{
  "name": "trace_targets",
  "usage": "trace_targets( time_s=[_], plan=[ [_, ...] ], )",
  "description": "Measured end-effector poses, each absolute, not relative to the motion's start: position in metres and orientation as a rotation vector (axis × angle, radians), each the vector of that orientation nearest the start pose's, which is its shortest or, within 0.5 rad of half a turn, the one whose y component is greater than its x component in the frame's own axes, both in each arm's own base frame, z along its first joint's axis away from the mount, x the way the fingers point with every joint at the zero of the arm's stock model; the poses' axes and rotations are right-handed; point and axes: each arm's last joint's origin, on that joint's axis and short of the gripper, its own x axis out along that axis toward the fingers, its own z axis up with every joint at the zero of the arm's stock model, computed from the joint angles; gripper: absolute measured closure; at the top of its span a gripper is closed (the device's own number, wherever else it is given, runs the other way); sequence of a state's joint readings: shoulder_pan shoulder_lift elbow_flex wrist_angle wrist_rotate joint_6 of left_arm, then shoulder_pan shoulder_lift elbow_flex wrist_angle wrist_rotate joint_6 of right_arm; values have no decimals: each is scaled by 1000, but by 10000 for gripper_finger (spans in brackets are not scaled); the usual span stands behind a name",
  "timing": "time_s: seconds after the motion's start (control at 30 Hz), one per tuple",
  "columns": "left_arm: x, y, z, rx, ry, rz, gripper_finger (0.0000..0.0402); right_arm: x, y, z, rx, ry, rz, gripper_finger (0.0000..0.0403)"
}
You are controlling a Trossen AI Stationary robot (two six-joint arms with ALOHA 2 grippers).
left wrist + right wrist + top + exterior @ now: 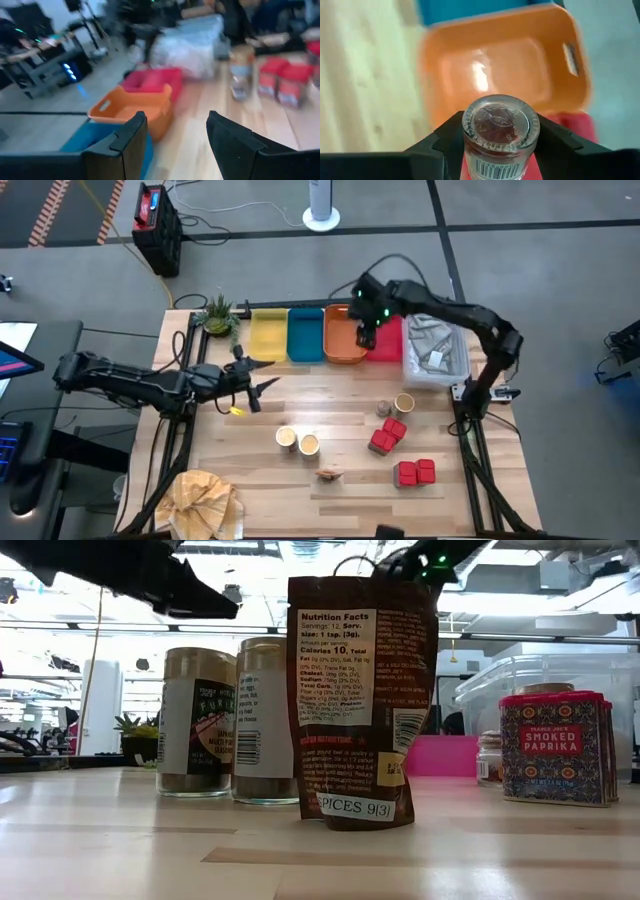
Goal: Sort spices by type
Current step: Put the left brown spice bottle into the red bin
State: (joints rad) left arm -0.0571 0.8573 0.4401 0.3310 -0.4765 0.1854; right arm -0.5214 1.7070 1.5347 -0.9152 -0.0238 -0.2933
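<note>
My right gripper (366, 332) hangs above the orange tray (343, 340) at the table's far edge, shut on a small glass jar of brownish spice (501, 125). My left gripper (256, 386) stands open and holds nothing over the table's left part, near the blue tray (304, 335); its fingers (131, 136) point level toward the table's right. On the table stand two pale round tubs (297, 441), a dark-tan packet (330, 474), red boxy packs (388, 435) (415, 472), a tiny jar (383, 409) and another tub (404, 403). My right gripper pinches the jar between its two fingers, one on each side of the round glass body (468, 132). The fingers come from above, slanting down. The jar is lifted clear above the orange tray, one round end (501, 120) turned toward the wrist camera, a barcode label below it.
Yellow (267, 335), blue, orange and red (386, 345) trays line the far edge, with a clear plastic bin (436, 352) to their right. A potted plant (218, 315) stands at the far left corner, a yellowish cloth (205, 498) at the near left corner.
</note>
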Motion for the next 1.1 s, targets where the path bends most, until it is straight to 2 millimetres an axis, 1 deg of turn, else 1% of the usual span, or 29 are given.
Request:
trace_targets(
  time_s=[0.13, 0.33, 0.4, 0.47, 0.53, 0.63, 0.73, 0.83, 1.0, 1.1],
  plan=[
    [193, 6, 247, 156, 116, 416, 205, 316, -138, 284, 19, 1061, -223, 192],
    [220, 5, 249, 67, 152, 382, 205, 338, -87, 272, -50, 1081, -120, 189],
    [229, 4, 247, 66, 185, 380, 205, 346, -73, 261, -50, 1121, -84, 188],
    [237, 4, 246, 71, 209, 379, 205, 354, -62, 245, -56, 1182, -50, 188],
    [242, 4, 248, 75, 230, 379, 205, 361, -55, 228, -57, 1240, -28, 187],
    [244, 4, 256, 70, 256, 380, 205, 370, -51, 200, -61, 1317, -8, 186],
    [239, 1, 262, 56, 293, 371, 205, 376, -52, 178, -63, 1369, 4, 185],
    [232, -2, 267, 40, 300, 361, 205, 381, -52, 161, -60, 1402, 8, 182],
    [224, -4, 270, 30, 310, 350, 205, 385, -53, 149, -69, 1409, 16, 159],
    [223, -7, 271, 33, 305, 339, 205, 386, -51, 153, -76, 1385, 15, 142]
  ],
)
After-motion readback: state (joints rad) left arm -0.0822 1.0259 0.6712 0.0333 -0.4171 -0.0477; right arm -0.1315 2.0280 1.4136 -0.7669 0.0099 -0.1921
